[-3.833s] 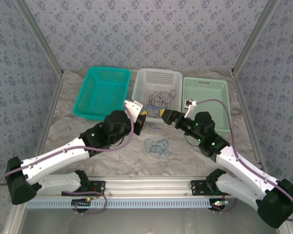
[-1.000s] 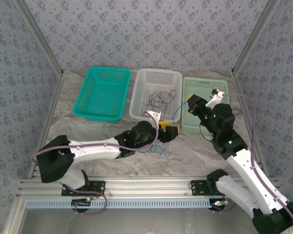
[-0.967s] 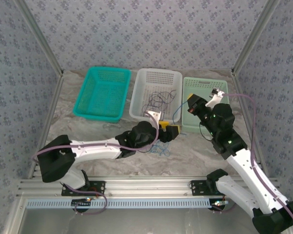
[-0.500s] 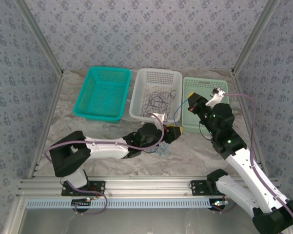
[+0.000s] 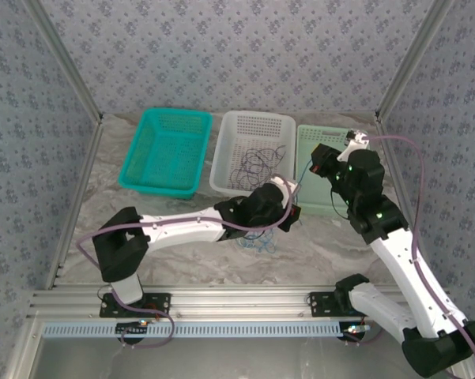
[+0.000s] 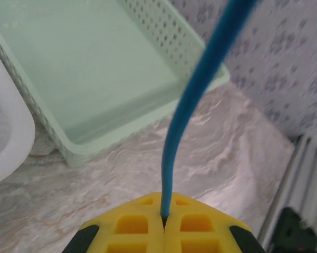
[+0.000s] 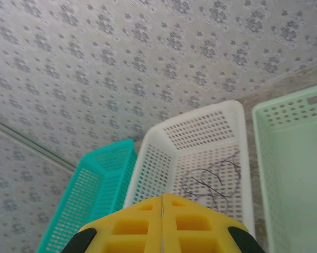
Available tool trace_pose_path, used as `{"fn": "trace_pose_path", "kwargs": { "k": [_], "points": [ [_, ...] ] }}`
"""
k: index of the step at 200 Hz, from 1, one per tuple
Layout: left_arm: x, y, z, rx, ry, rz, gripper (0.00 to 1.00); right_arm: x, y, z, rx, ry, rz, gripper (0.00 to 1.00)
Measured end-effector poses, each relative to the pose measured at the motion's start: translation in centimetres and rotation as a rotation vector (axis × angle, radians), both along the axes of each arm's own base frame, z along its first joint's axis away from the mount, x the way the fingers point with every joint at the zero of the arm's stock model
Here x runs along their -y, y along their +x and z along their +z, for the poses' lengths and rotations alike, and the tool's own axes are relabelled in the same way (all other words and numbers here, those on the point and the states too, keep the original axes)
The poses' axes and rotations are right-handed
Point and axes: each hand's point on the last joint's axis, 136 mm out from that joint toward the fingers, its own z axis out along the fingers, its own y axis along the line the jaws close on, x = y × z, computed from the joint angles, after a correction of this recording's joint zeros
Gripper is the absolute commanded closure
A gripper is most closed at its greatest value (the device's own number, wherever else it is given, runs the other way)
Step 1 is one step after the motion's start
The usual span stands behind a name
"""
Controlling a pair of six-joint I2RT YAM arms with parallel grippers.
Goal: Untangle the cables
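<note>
A blue cable point(image 6: 185, 110) rises taut from my left gripper point(image 6: 163, 217), whose yellow jaws are shut on it. In the top view the left gripper point(image 5: 291, 215) is low beside the pale green basket point(image 5: 356, 142). From there the blue cable point(image 5: 303, 177) climbs to my raised right gripper point(image 5: 314, 162). The right gripper point(image 7: 162, 199) has its jaws pressed together, and the wrist view shows no cable at their tips. More blue cable point(image 5: 257, 239) lies looped on the table under the left arm. Dark cables point(image 5: 257, 166) lie in the white basket point(image 5: 253, 122).
A teal basket point(image 5: 167, 150) stands at the back left, next to the white one. The pale green basket point(image 6: 95, 79) has nothing in it, and its near corner is close to the left gripper. Patterned walls and metal posts close in the table.
My left gripper has come down to the right and shut on the blue cable. My right gripper has lifted and reached toward the back right, pulling the cable tauter.
</note>
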Motion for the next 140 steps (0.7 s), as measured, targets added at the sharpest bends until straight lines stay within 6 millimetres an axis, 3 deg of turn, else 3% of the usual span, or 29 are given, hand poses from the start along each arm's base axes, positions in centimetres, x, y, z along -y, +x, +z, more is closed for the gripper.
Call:
{"fn": "trace_pose_path", "kwargs": {
  "k": [28, 67, 88, 110, 134, 140],
  "points": [
    [-0.1, -0.8, -1.6, 0.084, 0.185, -0.056, 1.00, 0.8, 0.5, -1.8, -0.115, -0.096, 0.012, 1.00],
    [-1.7, -0.1, -2.9, 0.174, 0.383, -0.073, 1.00, 1.7, 0.5, -4.0, -0.215, -0.152, 0.036, 1.00],
    [-2.4, 0.1, -3.5, 0.199, 0.441, -0.077, 0.76, 1.6, 0.2, -4.4, -0.234, -0.162, 0.053, 1.00],
    [-2.9, 0.0, -4.0, 0.198, 0.463, -0.073, 0.23, 2.3, 0.3, -4.4, -0.231, -0.176, 0.039, 1.00],
    [-4.9, -0.4, -5.1, 0.193, 0.485, -0.053, 0.01, 4.2, 0.9, -3.4, -0.207, -0.217, -0.009, 1.00],
    [-5.6, -0.5, -5.1, 0.193, 0.488, -0.042, 0.01, 4.8, 1.2, -2.9, -0.196, -0.233, -0.025, 1.00]
  ]
}}
